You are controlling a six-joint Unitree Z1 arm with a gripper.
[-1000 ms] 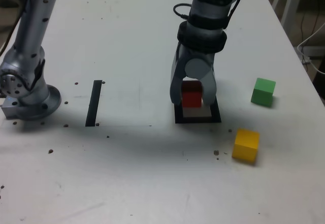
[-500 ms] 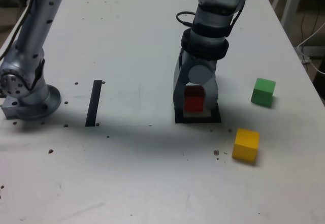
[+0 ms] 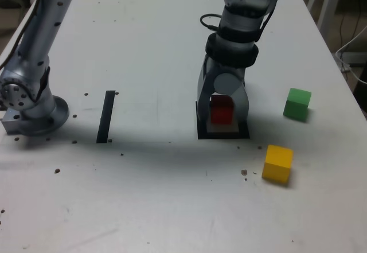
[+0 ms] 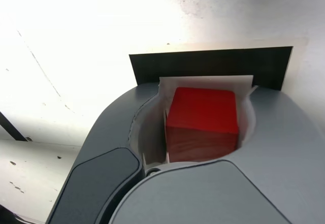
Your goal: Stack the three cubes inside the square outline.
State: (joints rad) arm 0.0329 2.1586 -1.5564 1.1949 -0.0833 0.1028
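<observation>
Landmark: the square outline [image 3: 223, 135], black tape around a white centre, flat on the white table [image 3: 155, 201]. Gripper [image 3: 222, 118] pointing down over it, hiding its far part in the exterior view. Jaws open, one to each side of the red cube [image 3: 222, 111]; narrow gaps show beside the cube in the wrist view. Red cube upright, over the outline's white centre; cannot tell whether its underside touches the surface. Green cube [image 3: 297, 104] alone on the table, to the outline's right in the exterior view. Yellow cube [image 3: 278, 164] nearer the camera than the outline and also to its right, apart from the green. Straight black tape strip [image 3: 106, 117] well apart, to the outline's left in the same view.
</observation>
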